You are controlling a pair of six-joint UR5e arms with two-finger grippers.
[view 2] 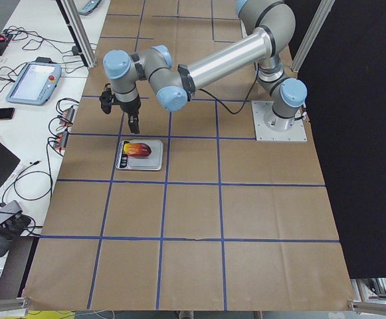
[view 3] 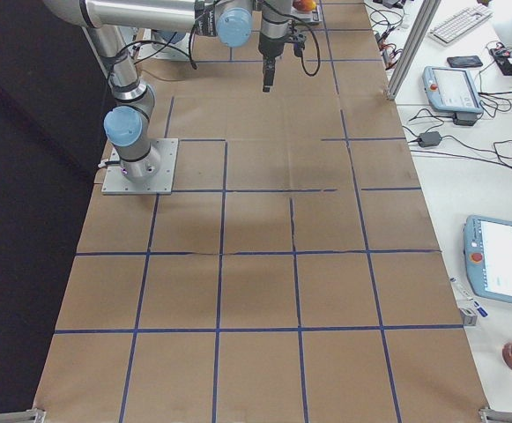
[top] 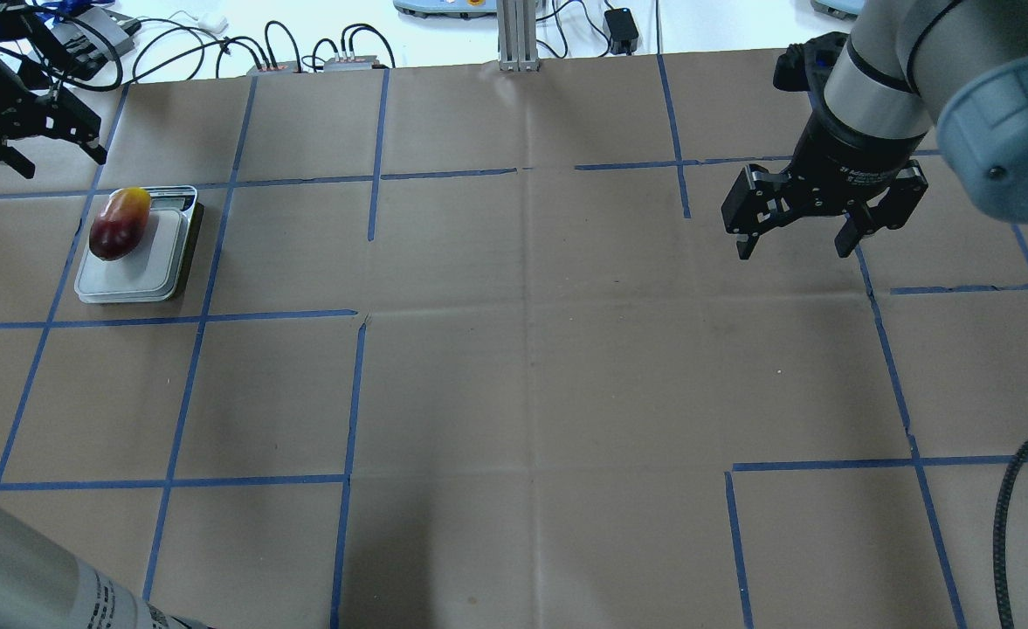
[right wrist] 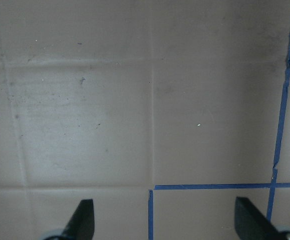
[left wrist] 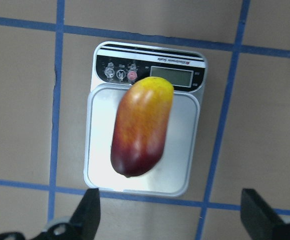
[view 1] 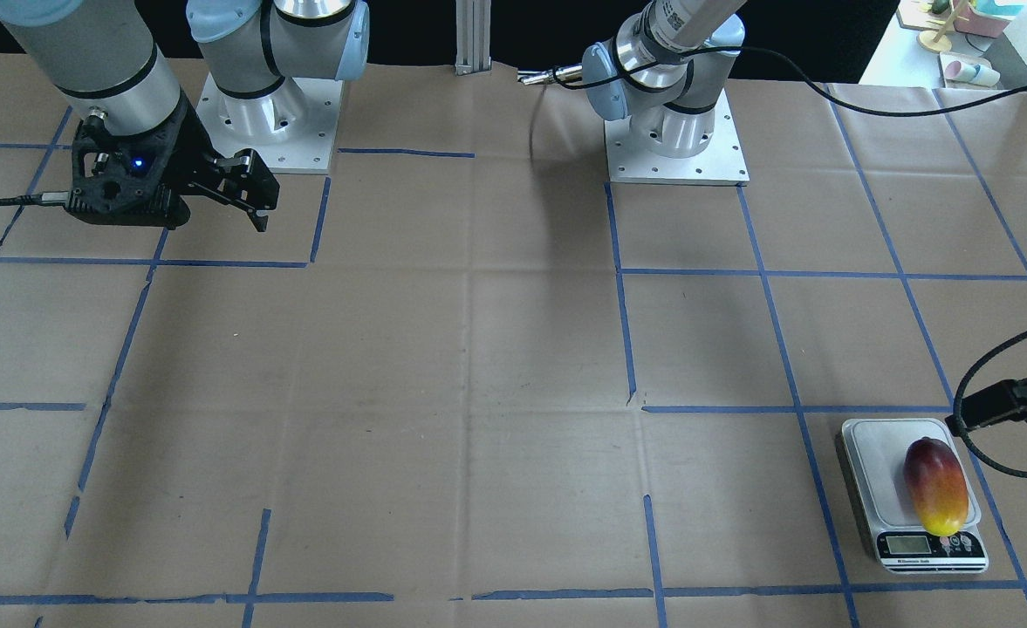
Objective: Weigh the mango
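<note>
Looking down from the left wrist, saw the mango (left wrist: 141, 127) lying lengthwise on the white plate of the scale (left wrist: 183, 145), yellow tip by the display (left wrist: 171, 76) at frame top, red end lower. Overhead, found the scale at far left of the brown surface (top: 522, 349), the left hand (top: 64, 164) near it at upper left, spread wide, empty. Found the right hand (top: 793, 252) at upper right, likewise wide, empty.

scale display (left wrist: 171, 76) unreadable, left tool (left wrist: 170, 200) mostly cropped
</note>
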